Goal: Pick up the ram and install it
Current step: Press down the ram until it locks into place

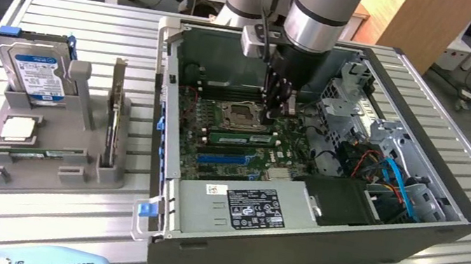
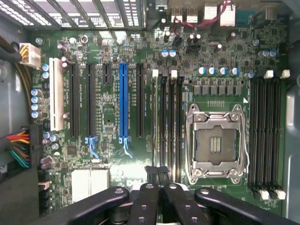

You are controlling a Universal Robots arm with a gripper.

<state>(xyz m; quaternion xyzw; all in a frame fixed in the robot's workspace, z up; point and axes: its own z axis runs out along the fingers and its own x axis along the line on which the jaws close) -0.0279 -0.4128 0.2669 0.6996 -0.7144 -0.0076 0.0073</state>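
I see my arm (image 1: pixel 323 8) coming down almost vertically, its silver-and-grey wrist section pointing straight down. The black pincer (image 1: pixel 277 95) at its end aims downward, both fingers (image 2: pixel 146 201) pressed together (tips touching, linkages folded in).

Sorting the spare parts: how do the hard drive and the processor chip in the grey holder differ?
The hard drive stands upright; the processor chip lies flat. The hard drive is larger and blue-labelled; the processor chip is smaller and square. Both are silver and sit in the grey holder.
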